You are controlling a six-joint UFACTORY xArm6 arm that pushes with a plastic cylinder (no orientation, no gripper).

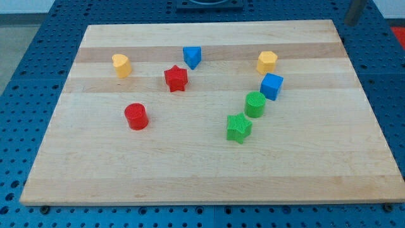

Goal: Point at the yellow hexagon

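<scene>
The rod and my tip were in the picture's top right corner, and it pointed straight down. The yellow plastic hexagon block (pixel 121 64) sat at the wooden board's (pixel 190 171) upper right, well apart from the red star block (pixel 176 78). A second yellow block (pixel 267 62), a heart, sat upper left, and I judged the arm might mistake it for the target.
</scene>
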